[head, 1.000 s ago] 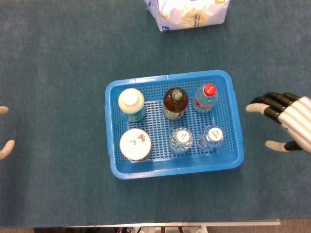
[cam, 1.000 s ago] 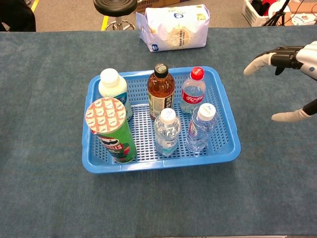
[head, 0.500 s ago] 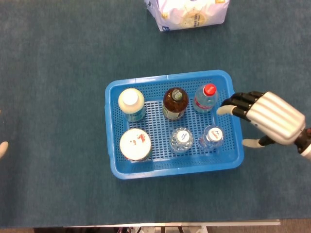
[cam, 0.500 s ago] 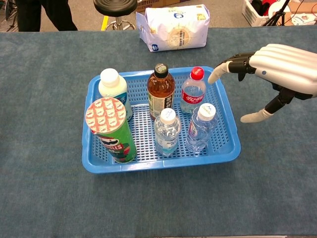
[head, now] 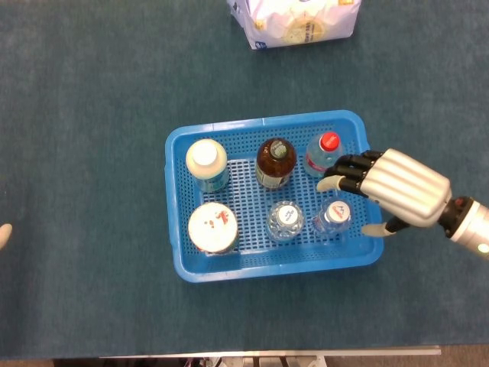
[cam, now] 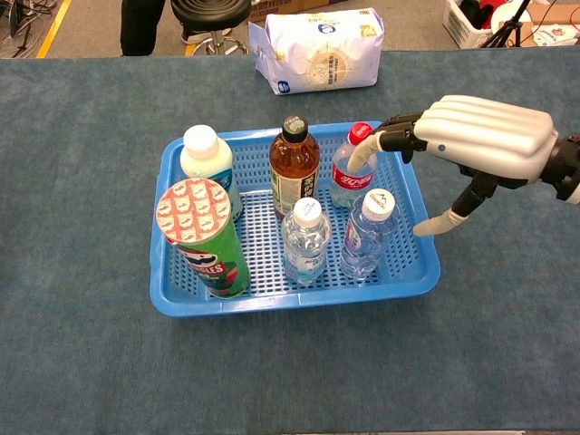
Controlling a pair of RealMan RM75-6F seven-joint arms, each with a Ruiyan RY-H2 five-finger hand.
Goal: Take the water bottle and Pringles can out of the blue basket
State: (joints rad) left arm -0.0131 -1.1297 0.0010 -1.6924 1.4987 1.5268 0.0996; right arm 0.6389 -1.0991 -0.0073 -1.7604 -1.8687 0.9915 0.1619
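Dark blue-grey carpeted table (head: 92, 115), blue basket (head: 177, 260) (cam: 163, 299) sitting mid-table. Far edge: white-and-blue bag (head: 294, 19) (cam: 317, 45), well apart from the basket. Black stool (cam: 210, 13) on the floor beyond the table.

Basket contents, all upright:
- near left: Pringles can (head: 212, 228) (cam: 203, 240), green body, patterned lid
- far left: white-capped milky bottle (head: 206, 164) (cam: 207, 168)
- far middle: brown tea bottle (head: 275, 162) (cam: 294, 168)
- far right: red-capped bottle (head: 324, 154) (cam: 349, 172)
- near middle: clear bottle (head: 285, 220) (cam: 305, 240)
- near right: water bottle (head: 333, 215) (cam: 368, 234), clear, white cap

Right hand (head: 393, 189) (cam: 476, 140) is over the basket's right side, above the water bottle. Fingers (cam: 367, 152) spread and slightly curled, thumb hanging down at the basket's right rim. Holds nothing; fingertips just beside the red-capped bottle, contact can't be confirmed.

Left hand (head: 4, 235): only a fingertip at the left edge of the head view, far from the basket. Finger state can't be told.
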